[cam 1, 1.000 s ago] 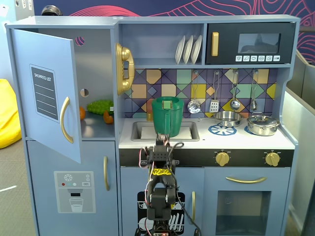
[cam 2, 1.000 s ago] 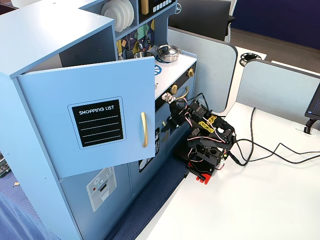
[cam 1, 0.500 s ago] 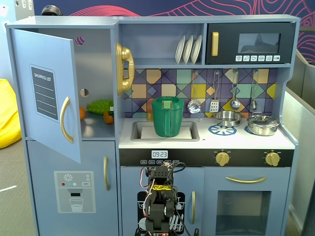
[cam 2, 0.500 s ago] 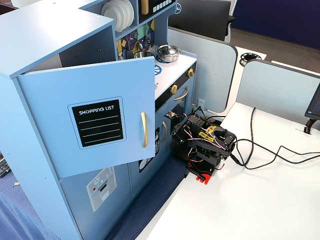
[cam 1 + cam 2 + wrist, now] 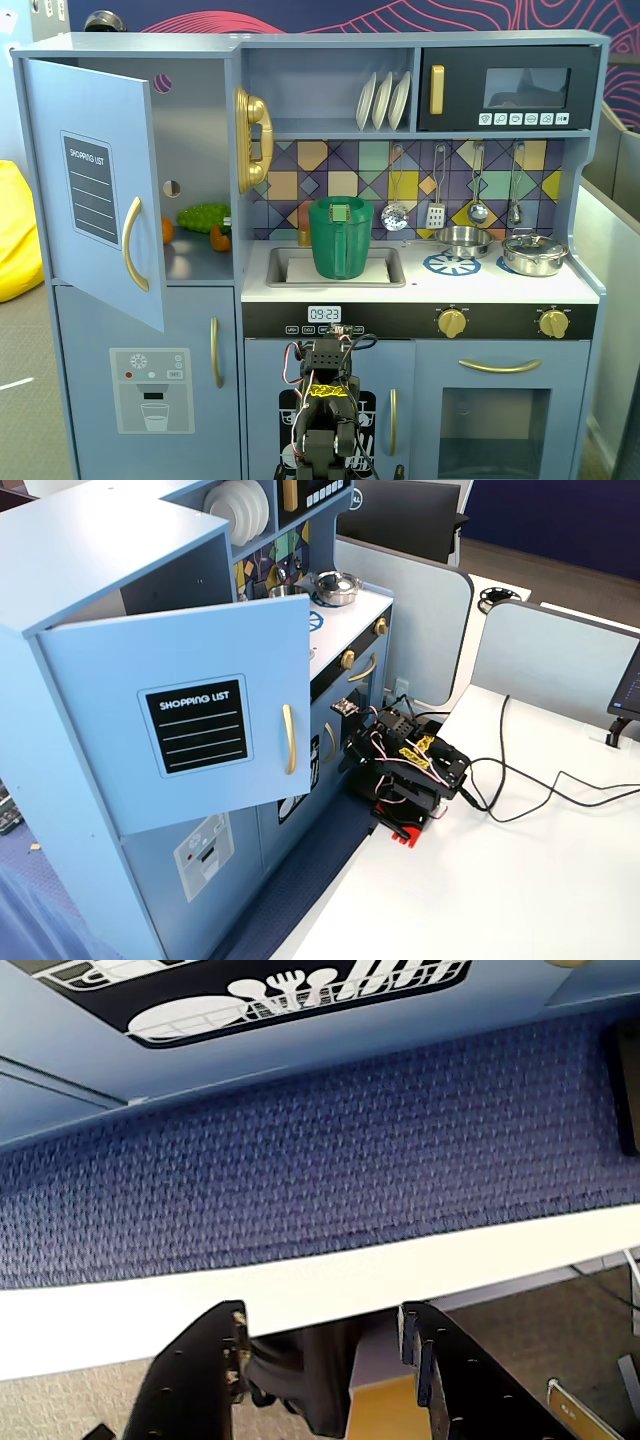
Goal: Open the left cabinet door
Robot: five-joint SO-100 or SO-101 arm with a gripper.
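Observation:
The left cabinet door (image 5: 95,190) stands swung open toward the camera, with its black "SHOPPING LIST" panel (image 5: 91,188) and gold bar handle (image 5: 133,243) facing out. In another fixed view the door (image 5: 190,730) hangs out at an angle from the cabinet. My arm (image 5: 325,400) sits folded low in front of the kitchen, well apart from the door; it also shows folded on the white table (image 5: 405,770). In the wrist view my gripper (image 5: 320,1325) is open and empty, pointing down over the table's white edge (image 5: 300,1290) and the blue carpet.
Green and orange toy food (image 5: 203,217) lies on the shelf behind the open door. Below is the ice-dispenser door (image 5: 152,390). The dish-rack door (image 5: 300,990) is just ahead of the gripper. A green pitcher (image 5: 341,237) stands in the sink. Cables (image 5: 540,790) trail across the table.

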